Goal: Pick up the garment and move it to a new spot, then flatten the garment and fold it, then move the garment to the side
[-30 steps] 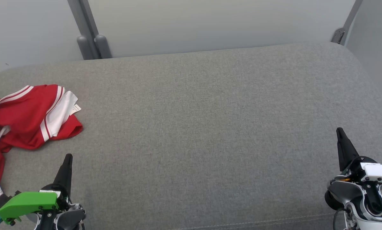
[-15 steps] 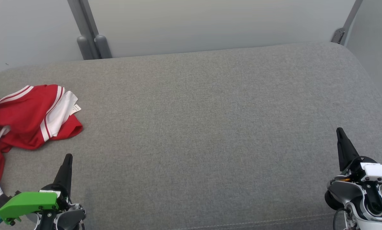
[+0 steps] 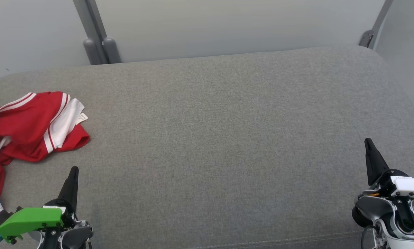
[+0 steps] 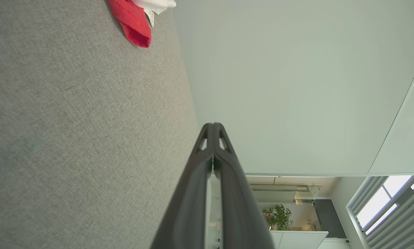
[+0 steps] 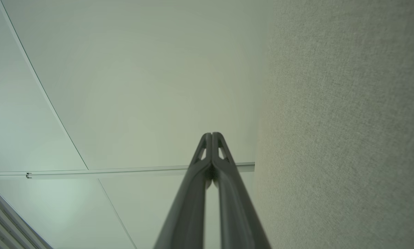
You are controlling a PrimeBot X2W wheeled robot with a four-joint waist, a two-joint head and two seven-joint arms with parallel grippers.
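A crumpled red garment [image 3: 30, 128] with white stripes and a white lining lies at the far left of the grey cushioned surface [image 3: 220, 138], partly cut off by the head view's left edge. A red corner of the garment [image 4: 132, 24] shows at the top of the left wrist view. My left gripper [image 3: 74, 169] rests at the lower left, just below and right of the garment, shut and holding nothing, its tips pressed together [image 4: 213, 125]. My right gripper [image 3: 367, 141] sits at the lower right, far from the garment, likewise shut and holding nothing [image 5: 212, 135].
A pale wall panel [image 3: 227, 27] rises behind the cushion, with a grey post and two round stubs [image 3: 101, 48] at the back left and a metal bracket [image 3: 367, 37] at the back right. The cushion's front seam [image 3: 262, 240] runs near the bottom.
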